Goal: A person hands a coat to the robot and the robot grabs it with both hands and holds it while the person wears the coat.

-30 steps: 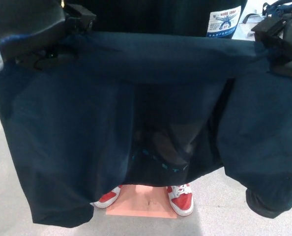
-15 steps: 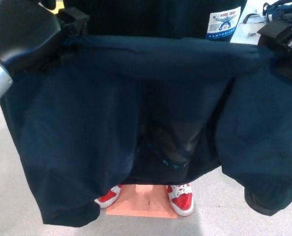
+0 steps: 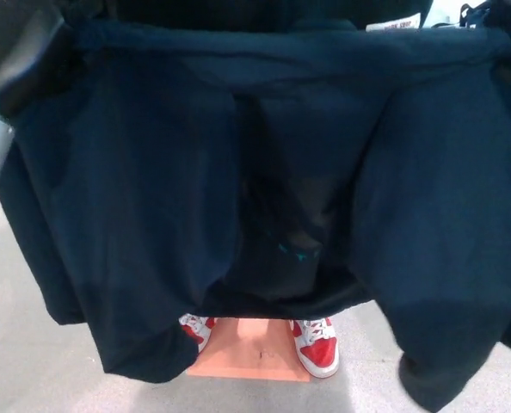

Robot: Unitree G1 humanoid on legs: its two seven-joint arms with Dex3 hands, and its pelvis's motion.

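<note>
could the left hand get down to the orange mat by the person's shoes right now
Probably not. The left arm is raised at the coat's top edge, and the dark coat hangs spread between it and the orange mat, which lies on the floor under the red and white shoes.

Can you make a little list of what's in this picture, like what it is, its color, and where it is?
coat: dark navy, hanging spread across most of the view
shoes: red and white, on a person standing behind the coat
mat: orange-pink, on the floor under the shoes
floor: light grey
left arm: black and silver, top left corner, by the coat's top edge
hands: hidden, cannot tell
</note>
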